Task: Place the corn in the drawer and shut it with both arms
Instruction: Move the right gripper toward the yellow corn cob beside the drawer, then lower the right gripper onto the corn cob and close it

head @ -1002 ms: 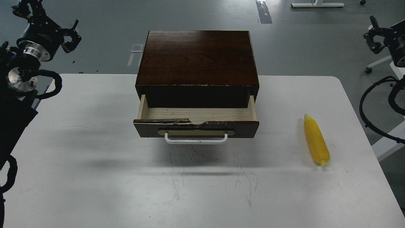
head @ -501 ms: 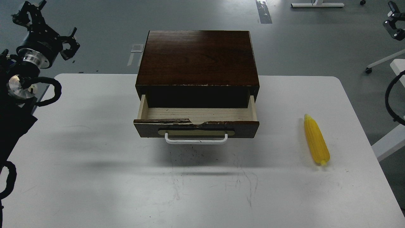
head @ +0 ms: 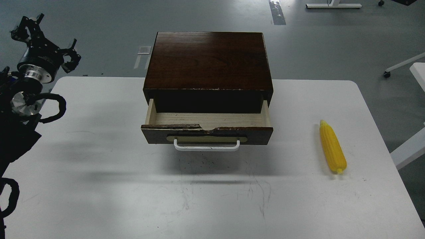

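Corn [head: 332,147] lying flat on the white table [head: 99,186], right side, well apart from the wooden box [head: 208,59] and lengthwise near-to-far, slightly slanted. Nothing touching it.

Drawer [head: 207,132] pulled out toward the near side of the box, pale wood floor showing and nothing lying in the visible part. Chipped along the top edge of its dark front. White handle [head: 206,146] on a beige plate, sticking out toward the near edge.

Left gripper [head: 46,39] raised at the far left, beyond the table's far-left corner, well apart from both drawer and corn. Holding nothing. Fingers spread apart, one reaching up and left, the other out to the right. Below it a silver joint ring and looped black cables running down the left edge.

Right gripper out of the picture altogether; no telling its state.

Scuffs and dark scratches on the tabletop near the middle, below the handle.
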Robot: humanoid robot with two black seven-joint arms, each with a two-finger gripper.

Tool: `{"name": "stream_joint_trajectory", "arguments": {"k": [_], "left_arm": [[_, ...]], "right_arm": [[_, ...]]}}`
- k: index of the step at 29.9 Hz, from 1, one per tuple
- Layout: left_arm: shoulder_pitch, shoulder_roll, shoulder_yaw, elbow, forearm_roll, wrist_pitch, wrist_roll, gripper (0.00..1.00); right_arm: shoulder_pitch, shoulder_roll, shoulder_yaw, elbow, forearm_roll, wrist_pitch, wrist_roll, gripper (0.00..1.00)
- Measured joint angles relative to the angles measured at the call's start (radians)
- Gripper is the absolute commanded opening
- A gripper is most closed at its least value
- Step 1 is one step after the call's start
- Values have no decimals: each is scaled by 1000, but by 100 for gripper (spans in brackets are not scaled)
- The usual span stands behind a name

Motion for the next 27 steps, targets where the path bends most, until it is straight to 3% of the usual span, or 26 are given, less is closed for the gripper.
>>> {"name": "stream_joint_trajectory", "arguments": {"k": [6,14,20,27], "left_arm": [[30,25,-91,-129,-8,0,61,98],[100,85,-135,-425,-15,0,69,98],[136,96,-137,-456,-16,0,61,98],[157,127,-138,-454,-16,0,59,98]], "right_arm": [[17,3,-15,132,-279,-1,-24,100],[0,-25,-203,315,-410,-1,-47,100],[-12,-80,-333,481,-441,-1,-118,100],[-91,-92,-388,553,-561,-1,-142,100]]}}
